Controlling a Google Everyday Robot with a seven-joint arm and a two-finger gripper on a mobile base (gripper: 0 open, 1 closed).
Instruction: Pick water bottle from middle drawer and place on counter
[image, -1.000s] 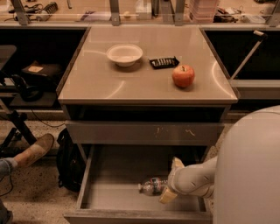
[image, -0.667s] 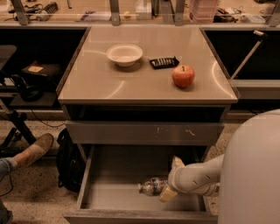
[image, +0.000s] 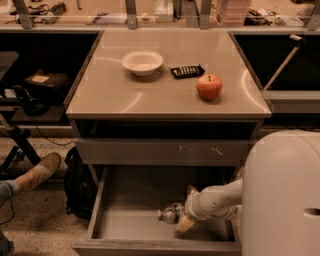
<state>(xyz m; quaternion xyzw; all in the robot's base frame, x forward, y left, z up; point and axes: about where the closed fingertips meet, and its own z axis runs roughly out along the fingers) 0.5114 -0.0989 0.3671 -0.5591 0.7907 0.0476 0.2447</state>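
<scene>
The water bottle (image: 171, 213) lies on its side on the floor of the open middle drawer (image: 125, 222), cap pointing left. My gripper (image: 187, 209) reaches into the drawer from the right on a white arm. Its fingers (image: 184, 225) are spread apart, one behind and one in front of the bottle's right end, and are not closed on it. The counter (image: 165, 95) is the beige top above the drawers.
On the counter stand a white bowl (image: 142, 62), a black flat object (image: 187, 71) and a red apple (image: 209, 86). A closed scratched drawer front (image: 165, 151) sits above the open drawer. My white body (image: 282, 195) fills the lower right. A black bag (image: 77, 185) and a person's shoe (image: 37, 172) are at the left.
My gripper has moved slightly to the left, closer over the bottle's end. The bottle has stayed where it lay.
</scene>
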